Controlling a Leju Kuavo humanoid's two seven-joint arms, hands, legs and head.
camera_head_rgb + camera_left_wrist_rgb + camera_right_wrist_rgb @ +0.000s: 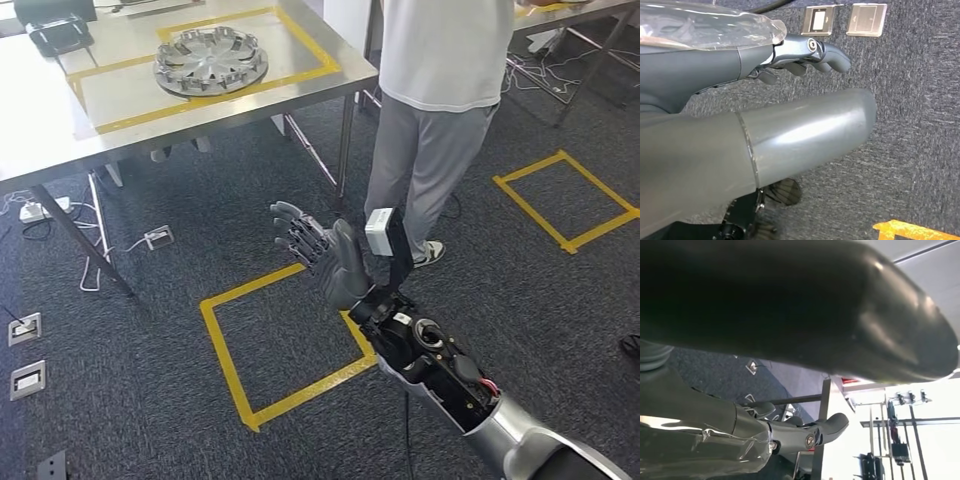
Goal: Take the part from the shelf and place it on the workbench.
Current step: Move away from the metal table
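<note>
No writing or label can be read anywhere. The part (pixel 210 60), a round silver wheel cover with spoke-like cutouts around a plain centre, lies flat on the steel workbench (pixel 45 120), inside a rectangle of yellow tape. Right of the workbench, a person (pixel 438 100) in grey trousers stands on the dark carpet. Below and right of the workbench, the right hand (pixel 321 250) hangs over the floor, fingers spread and holding nothing. The left hand (pixel 753 135) is also empty, its fingers extended above the carpet.
</note>
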